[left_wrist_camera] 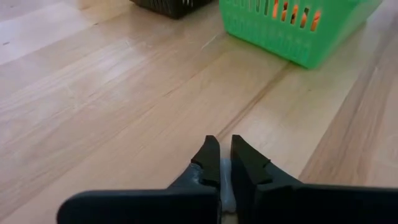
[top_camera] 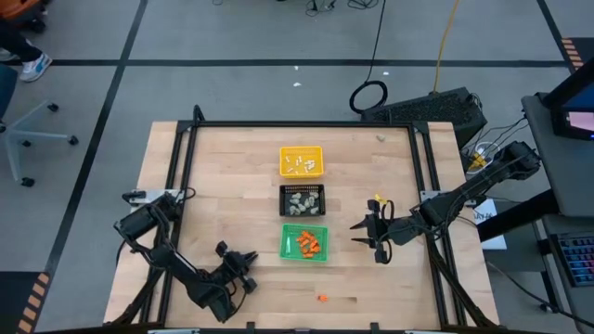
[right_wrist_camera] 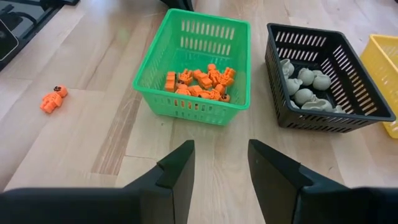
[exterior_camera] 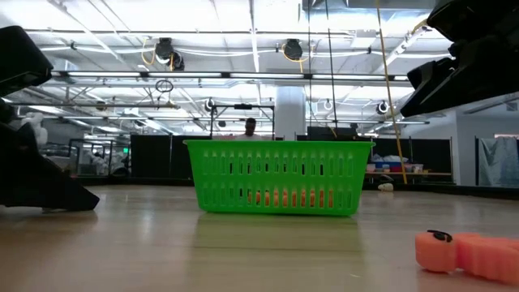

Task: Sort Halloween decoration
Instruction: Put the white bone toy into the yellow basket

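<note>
Three small trays stand in a row mid-table: yellow [top_camera: 301, 160] with white sticks, black [top_camera: 303, 199] with beige-grey lumps, green [top_camera: 304, 242] with orange bits. One orange piece [top_camera: 322, 298] lies loose near the front edge. My left gripper [left_wrist_camera: 225, 146] is low over the table, near-left of the green tray, shut on a thin white piece. My right gripper [right_wrist_camera: 221, 152] hangs open above the table, right of the green tray. My left gripper pinches a thin white piece [left_wrist_camera: 227, 183] between its two fingers; only a sliver shows in the narrow gap. The fingers slant down toward the tabletop. Whether the piece is clear of the wood cannot be told.
Bare wood lies between my left gripper and the green tray [left_wrist_camera: 292, 28]. The loose orange piece [right_wrist_camera: 53, 99] lies on its own, near-right of the green tray. A black frame [top_camera: 306, 123] runs around the table's far edge and sides.
</note>
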Motion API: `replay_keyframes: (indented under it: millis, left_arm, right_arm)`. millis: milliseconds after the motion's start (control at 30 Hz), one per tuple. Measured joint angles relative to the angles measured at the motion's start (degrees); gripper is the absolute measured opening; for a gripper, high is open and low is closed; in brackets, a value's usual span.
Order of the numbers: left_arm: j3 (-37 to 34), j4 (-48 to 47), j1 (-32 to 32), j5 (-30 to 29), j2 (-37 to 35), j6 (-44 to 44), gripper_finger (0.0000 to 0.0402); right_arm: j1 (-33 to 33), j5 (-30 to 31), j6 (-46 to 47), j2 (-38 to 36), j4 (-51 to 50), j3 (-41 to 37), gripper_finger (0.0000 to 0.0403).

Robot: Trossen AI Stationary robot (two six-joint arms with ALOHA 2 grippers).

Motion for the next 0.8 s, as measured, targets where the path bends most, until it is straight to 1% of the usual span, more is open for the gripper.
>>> replay_keyframes:
  millis: [100,233,367,433,567,733,800]
  left_arm:
    - [0.31,-0.49,-0.01,-0.09,0.03,-0.09,0.0006]
    - [2.14,-3.87,0.02,-0.24,-0.42,-0.17,0.0005]
    - [3.14,-9.35,-0.09,3.17,-3.22,-0.12,0.0004]
    - [3.11,-11.59,-0.19,3.19,-4.95,-0.09,0.0004]
    - [3.16,-15.37,0.01,1.13,-8.48,0.72,0.0003]
    - [3.22,-16.25,0.28,-0.86,-11.74,3.43,0.0002]
    - [3.22,-16.56,0.39,-2.66,-12.56,4.26,0.0001]
  right_arm:
    - [0.00,0.00,0.08,0.00,0.00,0.02,0.0134]
    - [0.00,0.00,0.12,0.00,0.00,0.01,0.0134]
    - [0.00,0.00,0.14,0.00,0.04,0.00,0.0134]
    - [0.00,0.00,0.13,0.00,0.25,0.00,0.0134]
    - [0.00,0.00,-0.05,0.00,0.76,0.00,0.0134]
    - [0.00,0.00,-0.47,0.00,0.94,0.00,0.0134]
    - [0.00,0.00,-0.48,0.00,0.96,0.00,0.0134]
